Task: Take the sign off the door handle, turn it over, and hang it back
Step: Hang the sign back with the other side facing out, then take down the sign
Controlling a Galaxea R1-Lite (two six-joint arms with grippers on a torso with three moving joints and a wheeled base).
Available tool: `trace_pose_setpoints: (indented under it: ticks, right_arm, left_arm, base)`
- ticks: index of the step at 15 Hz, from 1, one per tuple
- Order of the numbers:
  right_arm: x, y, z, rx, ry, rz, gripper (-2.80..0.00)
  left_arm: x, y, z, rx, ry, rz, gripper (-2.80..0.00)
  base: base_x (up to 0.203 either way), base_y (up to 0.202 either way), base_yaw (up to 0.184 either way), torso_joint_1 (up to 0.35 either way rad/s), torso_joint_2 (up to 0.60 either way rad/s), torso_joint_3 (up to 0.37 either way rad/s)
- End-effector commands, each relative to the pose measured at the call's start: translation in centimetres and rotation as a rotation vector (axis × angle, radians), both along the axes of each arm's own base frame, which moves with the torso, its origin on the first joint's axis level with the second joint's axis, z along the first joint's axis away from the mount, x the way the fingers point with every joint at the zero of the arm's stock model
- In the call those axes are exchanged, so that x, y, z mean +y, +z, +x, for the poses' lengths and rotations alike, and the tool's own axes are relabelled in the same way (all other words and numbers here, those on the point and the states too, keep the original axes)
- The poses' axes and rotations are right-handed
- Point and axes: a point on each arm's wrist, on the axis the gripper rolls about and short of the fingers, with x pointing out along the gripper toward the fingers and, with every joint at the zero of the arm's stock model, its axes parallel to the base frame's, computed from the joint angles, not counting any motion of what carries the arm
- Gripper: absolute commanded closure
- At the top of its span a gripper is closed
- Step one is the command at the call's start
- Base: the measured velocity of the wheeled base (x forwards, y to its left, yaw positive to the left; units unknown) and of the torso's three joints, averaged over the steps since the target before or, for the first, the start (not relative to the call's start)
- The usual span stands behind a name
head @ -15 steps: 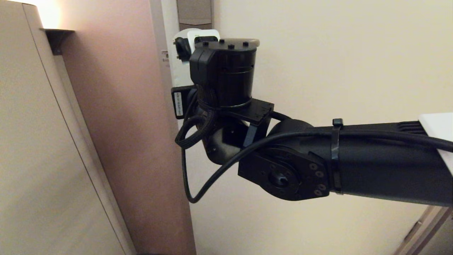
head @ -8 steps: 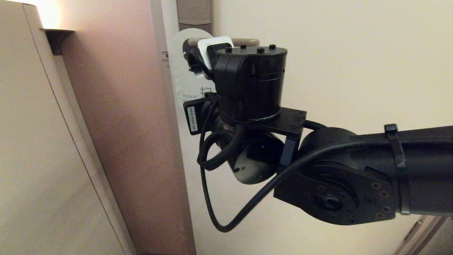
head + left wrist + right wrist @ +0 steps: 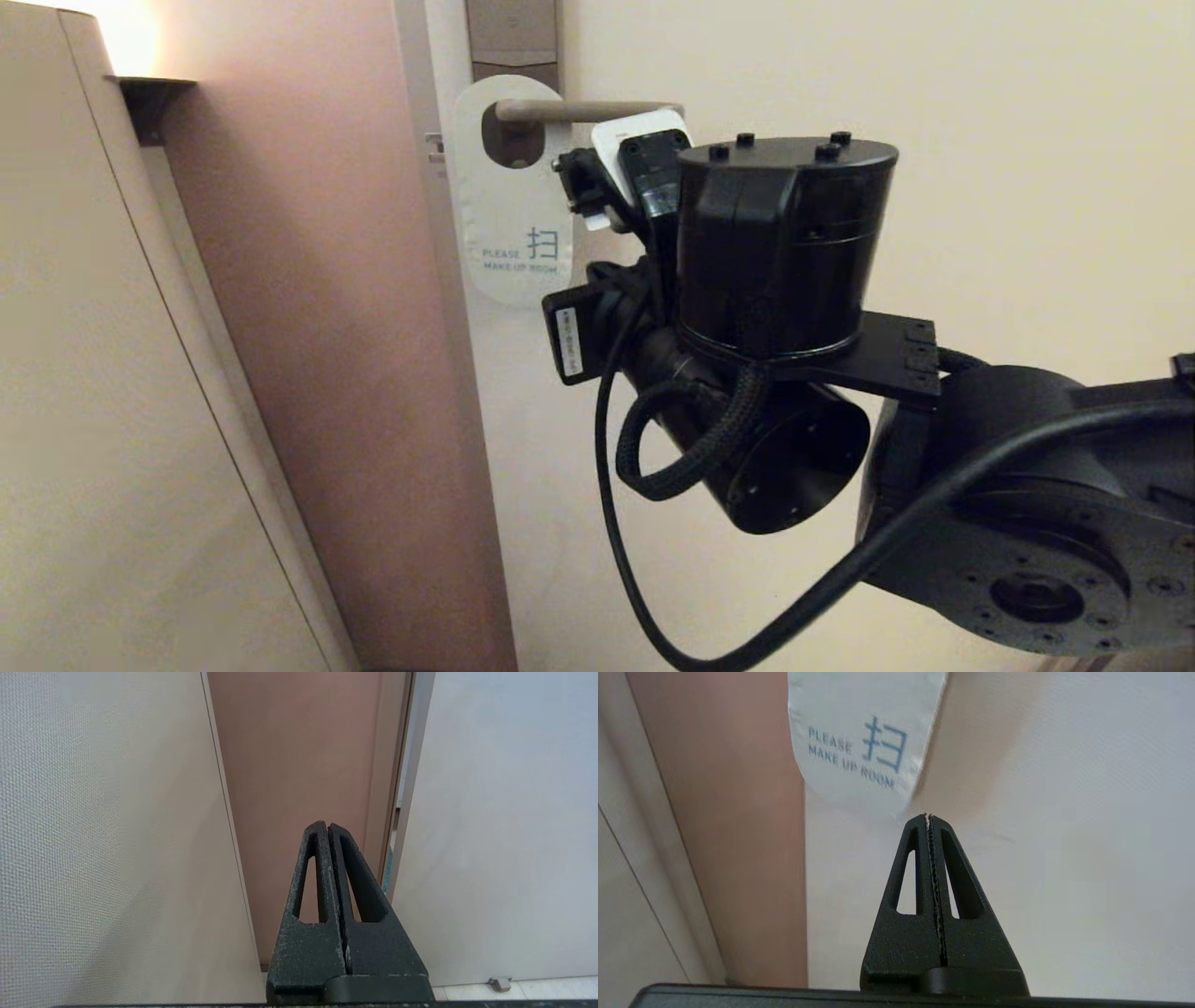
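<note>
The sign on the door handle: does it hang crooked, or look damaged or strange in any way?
Nothing stands out. The sign hangs straight on the door handle through its oval hole, white "PLEASE MAKE UP ROOM" side outward, without visible damage. The right gripper is shut, empty, just below it.

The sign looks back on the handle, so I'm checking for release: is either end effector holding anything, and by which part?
Nothing is held. The right end effector is shut and empty beside the sign; the left end effector is shut on nothing.

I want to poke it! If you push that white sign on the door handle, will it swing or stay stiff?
The sign would probably swing, since it hangs only by its oval hole over the door handle. It looks thin and flat, so likely light and a bit bendy. Its smooth face may slip between fingers.
</note>
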Motion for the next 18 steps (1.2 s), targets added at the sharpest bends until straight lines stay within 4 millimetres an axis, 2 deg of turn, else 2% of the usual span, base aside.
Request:
trace_pose_setpoints:
  ticks: [1, 4, 7, 13, 18]
  right_arm:
    - [-0.8, 0.5, -0.4, -0.007, -0.006, 0.011, 0.00]
    - [-2.0, 0.6, -0.3, -0.010, -0.025, 0.017, 0.00]
    - [-4.1, 0.4, -0.2, -0.001, -0.044, 0.004, 0.00]
    - [-10.2, 0.7, 0.5, 0.008, -0.096, -0.002, 0.00]
    - [-17.6, 0.4, 2.1, 0.020, -0.217, -0.014, 0.00]
  left_arm:
    - [0.0, 0.0, 0.0, 0.000, 0.000, 0.000, 0.00]
    - [0.0, 0.0, 0.0, 0.000, 0.000, 0.000, 0.00]
    - [0.0, 0.0, 0.0, 0.000, 0.000, 0.000, 0.00]
    - [0.0, 0.0, 0.0, 0.000, 0.000, 0.000, 0.00]
    - [0.0, 0.0, 0.0, 0.000, 0.000, 0.000, 0.00]
  base:
    - [0.000, 0.000, 0.000, 0.000, 0.00, 0.000]
    - [0.000, 0.000, 0.000, 0.000, 0.00, 0.000]
    - [0.000, 0.000, 0.000, 0.000, 0.00, 0.000]
    - [0.000, 0.000, 0.000, 0.000, 0.00, 0.000]
    - [0.000, 0.000, 0.000, 0.000, 0.00, 0.000]
